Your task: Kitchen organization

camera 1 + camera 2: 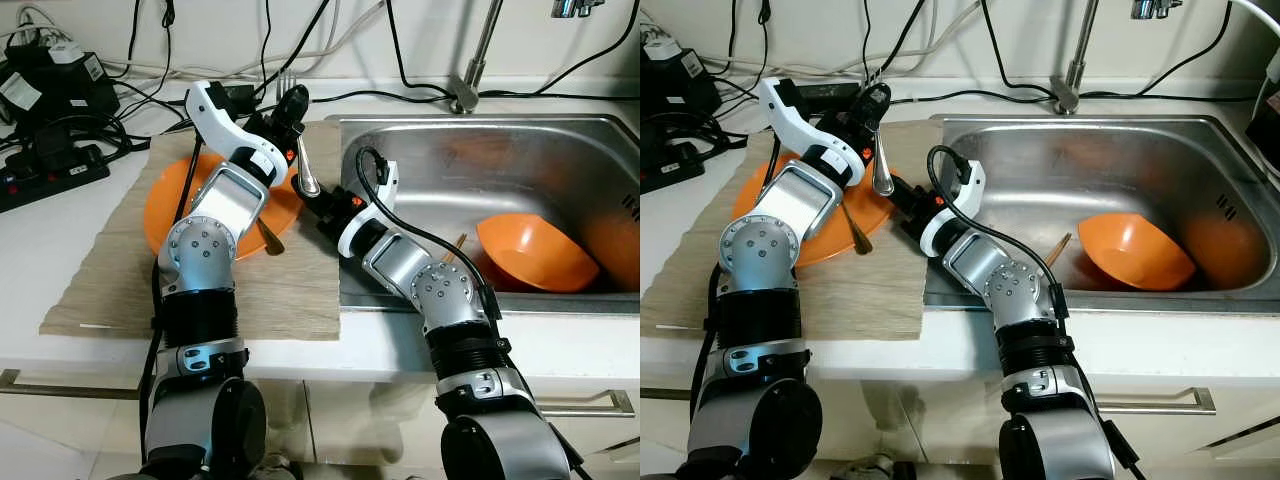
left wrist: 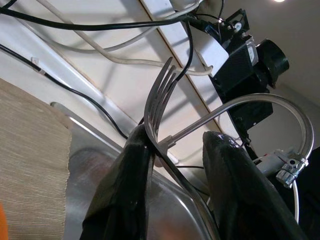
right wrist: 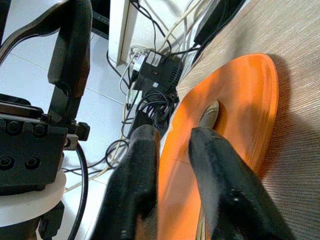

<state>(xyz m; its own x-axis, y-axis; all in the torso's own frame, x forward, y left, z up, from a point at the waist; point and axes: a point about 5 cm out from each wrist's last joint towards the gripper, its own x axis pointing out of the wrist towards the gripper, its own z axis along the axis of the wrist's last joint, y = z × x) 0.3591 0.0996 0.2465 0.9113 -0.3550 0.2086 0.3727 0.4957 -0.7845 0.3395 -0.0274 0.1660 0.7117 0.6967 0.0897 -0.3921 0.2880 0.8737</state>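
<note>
A white worktop [image 1: 60, 225] runs along the wall, and the steel sink [image 1: 520, 150] set into it is our landmark. Directly left of the sink, touching its rim, lies a woven beige mat [image 1: 290, 290], slightly skewed on the white surface. On the mat, near its back half, rests an orange plate [image 1: 165, 205] with a metal utensil [image 1: 270, 238] lying across its edge closest to the sink. Further left of the sink, beyond the mat, a black power strip [image 1: 55, 180] and black adapters [image 1: 55, 80] sit amid tangled cables [image 1: 150, 95]. Behind the sink, black cables trail along the wall by the faucet base [image 1: 463, 98].
</note>
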